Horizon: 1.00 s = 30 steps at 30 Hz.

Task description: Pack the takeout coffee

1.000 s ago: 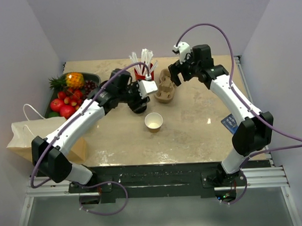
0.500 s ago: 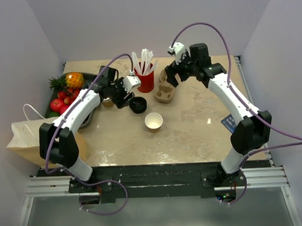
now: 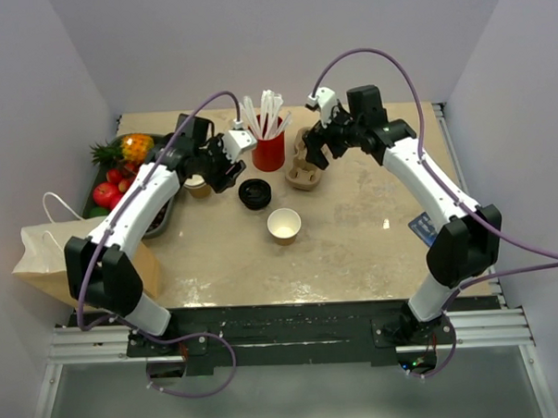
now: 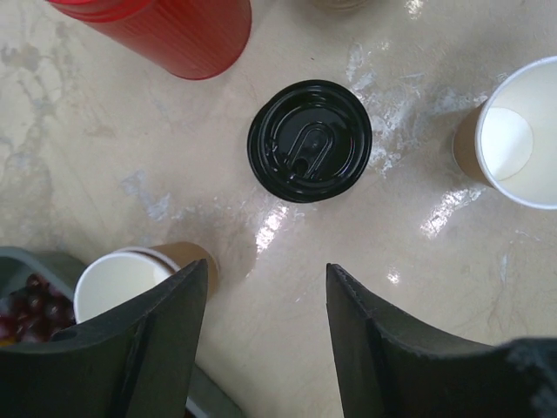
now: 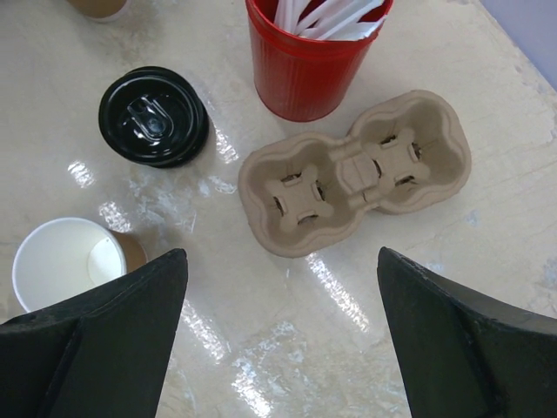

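Note:
A stack of round black cup lids lies flat mid-table, with no cup under it. It also appears at the upper left of the right wrist view (image 5: 152, 116). My left gripper (image 3: 220, 168) hovers just left of it, open, with nothing between its fingers (image 4: 265, 274). A lidless tan cup (image 4: 117, 283) sits beside its left finger. My right gripper (image 3: 317, 155) hangs open and empty (image 5: 280, 254) over the moulded two-cup carrier (image 5: 357, 178), which lies right of the lids.
A red cup of white straws (image 3: 268, 152) stands behind the black lids. A second lidless cup (image 3: 284, 225) sits in front of it. Fruit (image 3: 120, 183) fills a dark tray at far left, with a paper bag (image 3: 45, 256) below it. A blue card (image 3: 421, 229) lies at right.
My left gripper has drawn back leftward from the black lids, leaving them lying on the table, and now hangs near the left lidless cup. The right gripper has drifted slightly left over the carrier.

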Motion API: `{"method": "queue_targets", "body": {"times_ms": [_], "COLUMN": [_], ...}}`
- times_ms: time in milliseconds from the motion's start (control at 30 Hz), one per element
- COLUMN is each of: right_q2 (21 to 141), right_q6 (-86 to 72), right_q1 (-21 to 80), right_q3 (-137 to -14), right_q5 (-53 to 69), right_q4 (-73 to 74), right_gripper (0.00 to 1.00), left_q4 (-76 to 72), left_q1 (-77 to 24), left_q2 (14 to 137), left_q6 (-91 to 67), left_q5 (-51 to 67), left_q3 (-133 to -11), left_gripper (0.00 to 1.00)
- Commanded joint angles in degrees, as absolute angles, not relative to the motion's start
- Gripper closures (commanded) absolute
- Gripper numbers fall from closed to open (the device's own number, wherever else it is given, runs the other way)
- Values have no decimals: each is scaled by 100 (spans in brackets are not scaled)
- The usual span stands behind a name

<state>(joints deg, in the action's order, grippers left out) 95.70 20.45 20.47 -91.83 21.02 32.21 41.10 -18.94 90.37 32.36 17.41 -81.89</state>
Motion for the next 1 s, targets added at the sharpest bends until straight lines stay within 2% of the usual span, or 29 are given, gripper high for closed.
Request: {"method": "queue_targets", "body": {"times_ms": [0,133,333,567,800,967], "right_q2": [9527,9676,9958,9853,9721,9764], "right_q6": [2031,1942,1890,1740,1564,1512], "right_q1": [2153,2451,2830,2848,2839,2839], "right_q3": [-9571,-9878,-10257,-10169,-10020,-10159], "right_q5": [2531,2996,3041,2777,2672,2812], "right_q4": [3234,3129,3190,3120,2988,3024], "right_gripper": [9,9,9,10,10,11], "left_q4": [4341,4386,4009,3771,3613,3445], "left_q1": [-1907,-1890,-1775,-1775,-1775,-1775], "left_q2": [8227,7840,7778,8182,7981,7927], "left_q6": [3243,3235,2637,2120,1942,2039], "left_q5": [1424,1170,984,915,387,474], "left_q3": [-8271,-7928,-7735,-7707,-7629,-7339], "left_gripper": [39,39,39,36,37,37]}}
